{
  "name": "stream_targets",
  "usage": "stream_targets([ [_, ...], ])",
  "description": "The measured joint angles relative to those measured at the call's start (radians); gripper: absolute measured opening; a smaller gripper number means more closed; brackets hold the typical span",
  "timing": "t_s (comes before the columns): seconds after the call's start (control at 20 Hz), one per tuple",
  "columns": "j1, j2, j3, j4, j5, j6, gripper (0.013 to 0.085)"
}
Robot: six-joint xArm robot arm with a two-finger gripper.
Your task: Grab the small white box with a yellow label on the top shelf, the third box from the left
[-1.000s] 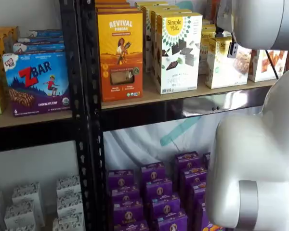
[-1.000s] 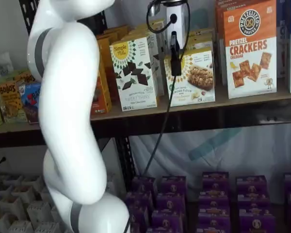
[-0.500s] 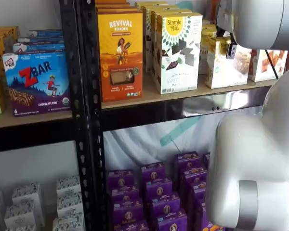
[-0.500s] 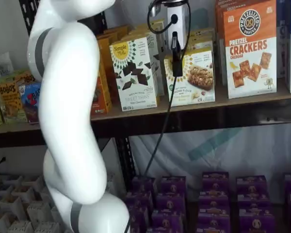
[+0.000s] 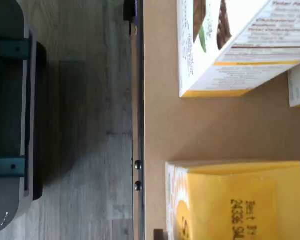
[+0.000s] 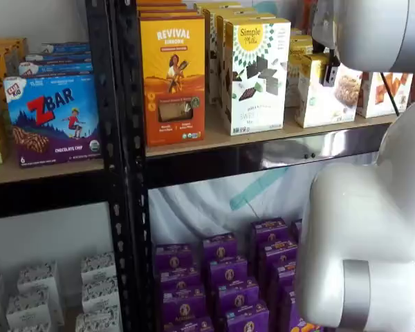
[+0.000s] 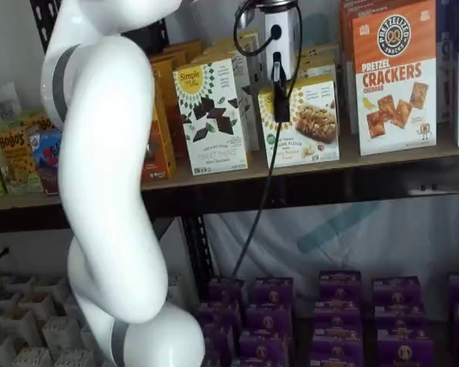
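The small white box with a cookie picture and a yellow side stands on the top shelf, between the taller white box with dark chocolate shapes and the orange-and-white crackers box. It also shows in a shelf view. My gripper hangs from the view's top edge, one black finger side-on against the box's front left. In a shelf view it shows as a black piece at the box's top. The wrist view shows the box's yellow top close below on the tan board.
An orange Revival box stands left of the taller box. Purple boxes fill the level below. The white arm stands between camera and rack. A black upright separates a bay with a Zbar box.
The black finger has edged a little lower and closer in on the small white box's front. The box and the other boxes stand about where they were.
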Motion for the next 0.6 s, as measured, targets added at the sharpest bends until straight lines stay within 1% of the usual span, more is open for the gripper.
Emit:
stream_targets([
  [0.15, -0.004, -0.003, 0.008, 0.008, -0.007, -0.003, 0.049],
  [0.2, -0.004, -0.005, 0.01, 0.009, -0.009, -0.004, 0.045],
  [0.25, -0.005, -0.006, 0.012, 0.011, -0.011, -0.004, 0.045],
  [0.3, -0.006, -0.007, 0.015, 0.012, -0.012, -0.005, 0.041],
  [0.35, -0.007, -0.007, 0.016, 0.014, -0.014, -0.006, 0.041],
  [0.4, -0.008, -0.008, 0.017, 0.016, -0.015, -0.007, 0.037],
  [0.6, -0.01, -0.011, 0.022, 0.016, -0.021, -0.01, 0.037],
])
